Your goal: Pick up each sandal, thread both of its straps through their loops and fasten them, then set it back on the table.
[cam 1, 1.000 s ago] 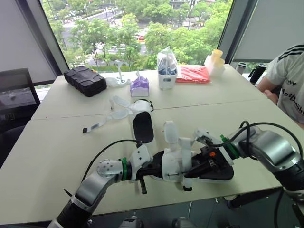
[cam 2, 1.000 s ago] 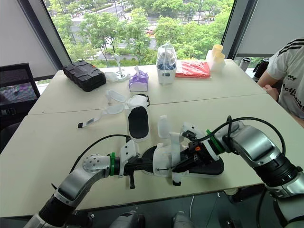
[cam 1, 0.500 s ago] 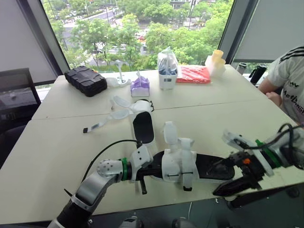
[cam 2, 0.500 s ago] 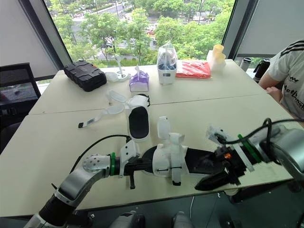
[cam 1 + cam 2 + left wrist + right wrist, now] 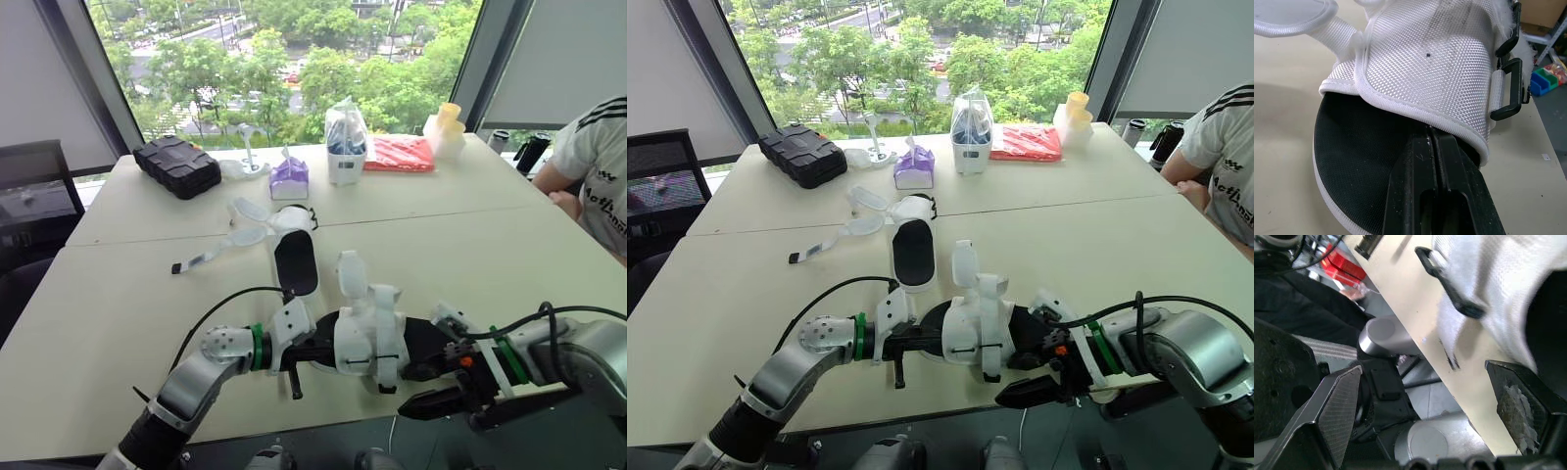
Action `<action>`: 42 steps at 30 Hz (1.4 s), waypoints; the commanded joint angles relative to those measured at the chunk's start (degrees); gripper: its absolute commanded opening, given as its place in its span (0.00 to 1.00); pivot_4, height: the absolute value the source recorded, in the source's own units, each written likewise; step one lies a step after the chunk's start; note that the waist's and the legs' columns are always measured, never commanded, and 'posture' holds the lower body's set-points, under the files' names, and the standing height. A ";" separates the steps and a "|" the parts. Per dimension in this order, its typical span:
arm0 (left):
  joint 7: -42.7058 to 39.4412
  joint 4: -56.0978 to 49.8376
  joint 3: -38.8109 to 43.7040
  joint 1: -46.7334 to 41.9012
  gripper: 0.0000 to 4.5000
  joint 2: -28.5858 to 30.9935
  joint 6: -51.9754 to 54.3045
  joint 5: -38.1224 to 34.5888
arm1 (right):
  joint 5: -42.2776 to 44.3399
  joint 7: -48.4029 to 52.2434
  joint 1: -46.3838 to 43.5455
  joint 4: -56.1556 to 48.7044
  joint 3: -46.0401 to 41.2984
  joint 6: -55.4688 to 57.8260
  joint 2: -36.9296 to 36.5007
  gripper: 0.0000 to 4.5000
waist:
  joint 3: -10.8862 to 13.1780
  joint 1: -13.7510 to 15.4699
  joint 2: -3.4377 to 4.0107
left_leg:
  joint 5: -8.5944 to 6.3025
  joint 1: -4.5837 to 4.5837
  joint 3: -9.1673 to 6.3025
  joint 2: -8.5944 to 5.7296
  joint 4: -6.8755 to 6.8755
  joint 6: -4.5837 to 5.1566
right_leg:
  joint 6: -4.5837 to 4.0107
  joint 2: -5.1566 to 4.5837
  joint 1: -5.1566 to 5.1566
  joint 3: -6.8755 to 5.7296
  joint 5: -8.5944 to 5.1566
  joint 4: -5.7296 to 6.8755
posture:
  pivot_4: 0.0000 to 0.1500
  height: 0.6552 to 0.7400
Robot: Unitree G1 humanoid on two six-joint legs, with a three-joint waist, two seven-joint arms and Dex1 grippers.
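- My left gripper (image 5: pixel 1431 142) is shut and tucked in over the black footbed of the near sandal (image 5: pixel 372 328), under its white upper, the same as a second ago. The sandal runs straight out ahead of its fingertips, by the table's (image 5: pixel 127 294) front edge.
- The second sandal (image 5: pixel 294 257) lies well beyond that gripper, straps splayed, unmoved.
- Past the left gripper, one strap (image 5: pixel 351 272) stands loose and a black loop (image 5: pixel 1508 81) looks empty, so I judge this sandal is not fastened yet.
- My right gripper (image 5: pixel 423 387) is what changed. A second ago it was in among the straps, then it swung well off to the right. Now it is back, jaws spread wide and holding nothing, with a strap's end just ahead of its fingertips (a re-approach for a fresh hold, I reckon).
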 commanded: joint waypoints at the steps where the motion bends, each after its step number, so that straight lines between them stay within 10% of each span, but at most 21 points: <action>1: -0.03 0.22 -1.03 0.68 0.00 0.38 0.98 0.73 | 2.24 -2.64 -1.75 -1.19 -0.18 1.76 2.59 0.98 | 0.00 -0.02 0.00 | 0.00 0.00 0.00 0.00 0.00 0.00 | 0.00 0.00 0.01 0.00 0.00 0.00 | 1.00 1.00; 6: 0.21 -0.32 -0.94 1.02 0.00 0.43 1.46 0.61 | 3.18 -5.90 -2.56 -0.51 -0.52 3.49 5.55 0.80 | 0.00 -0.02 0.00 | 0.00 0.00 0.00 0.00 0.01 0.00 | 0.00 0.01 0.00 0.00 0.00 0.00 | 1.00 1.00; 13: 0.77 -0.98 -0.91 1.27 0.00 0.32 2.32 0.44 | 3.78 -8.07 -2.67 -0.11 0.24 4.88 7.06 0.01 | 0.00 -0.02 0.00 | 0.00 0.00 0.00 0.00 0.00 0.00 | 0.00 0.02 0.00 0.00 0.00 0.00 | 1.00 1.00; 33: 0.84 -6.30 -1.18 3.97 0.00 1.94 6.30 -0.67 | -2.86 7.82 10.55 -7.42 14.15 -8.23 -11.45 0.01 | 0.00 0.04 -0.01 | -0.03 0.02 0.00 0.01 -0.04 0.02 | 0.11 0.00 0.03 -0.04 -0.09 -0.03 | 1.00 1.00; 42: 0.17 -5.16 -1.78 2.99 0.00 2.08 5.83 -0.81 | 1.39 8.55 8.02 -10.01 4.33 -10.36 -13.62 0.01 | 0.01 -0.03 -0.02 | -0.04 0.02 0.00 0.00 -0.03 0.02 | 0.12 -0.02 0.05 -0.03 -0.09 -0.04 | 1.00 1.00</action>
